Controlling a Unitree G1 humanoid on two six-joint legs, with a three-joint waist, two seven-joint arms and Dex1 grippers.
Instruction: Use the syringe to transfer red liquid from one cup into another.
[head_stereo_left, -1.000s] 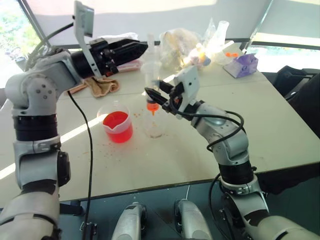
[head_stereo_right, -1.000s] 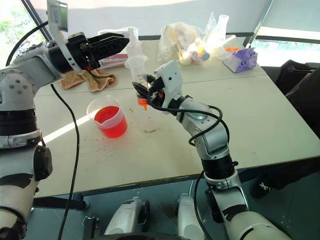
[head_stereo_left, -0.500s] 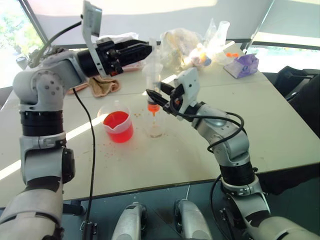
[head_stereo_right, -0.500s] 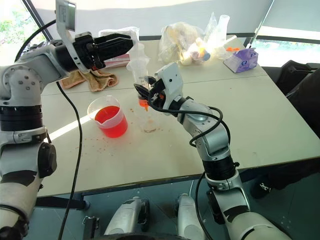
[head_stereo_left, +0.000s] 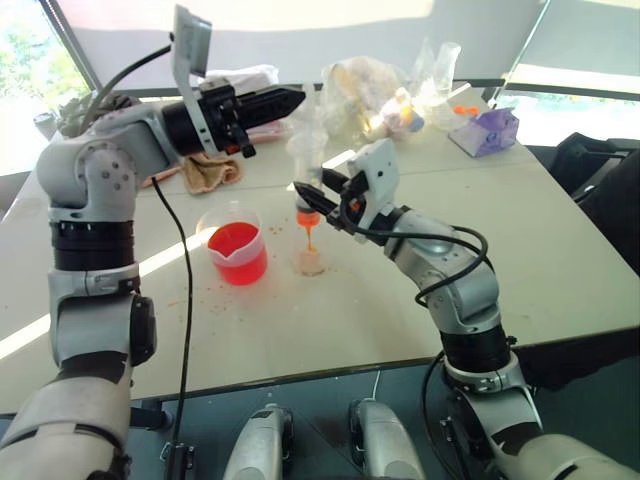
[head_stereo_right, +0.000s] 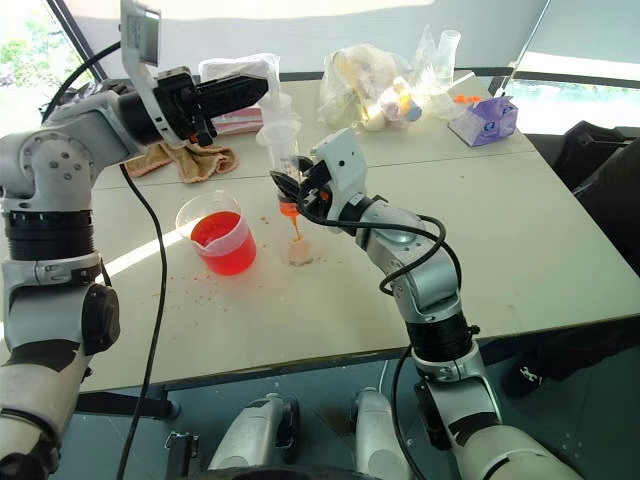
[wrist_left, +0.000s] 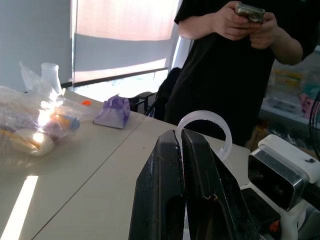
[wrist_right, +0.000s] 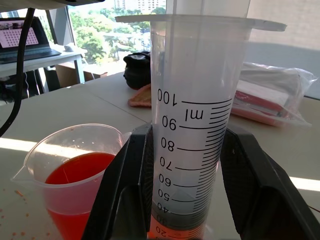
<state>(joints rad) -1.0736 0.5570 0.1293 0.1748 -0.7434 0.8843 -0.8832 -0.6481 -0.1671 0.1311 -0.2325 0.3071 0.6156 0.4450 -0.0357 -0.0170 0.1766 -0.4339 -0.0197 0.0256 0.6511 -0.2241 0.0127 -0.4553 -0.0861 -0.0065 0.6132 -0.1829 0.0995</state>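
Left eye view showed the right end effector (head_stereo_left: 310, 192) angled up from 4 o'clock, clamped on the clear ribbed-marked syringe (head_stereo_left: 306, 150) held upright over the small narrow cup (head_stereo_left: 310, 258). At 10 o'clock the left end effector (head_stereo_left: 297, 96), fingers pressed together, rested level on the white plunger. The spouted beaker (head_stereo_left: 236, 245) of red liquid (head_stereo_left: 234, 240) stood on the matte counter (head_stereo_left: 420, 290) at the cup's 9 o'clock.

The syringe (wrist_right: 192, 125) is clear, smooth plastic with printed black marks. Left of it, the beaker (head_stereo_left: 236, 246) is the same clear glossy plastic. The table (head_stereo_left: 500, 240) under the syringe looks matt and smooth. Behind it lie a soft rough cloth (head_stereo_left: 205, 171) and crinkled shiny plastic bags (head_stereo_left: 365, 95).
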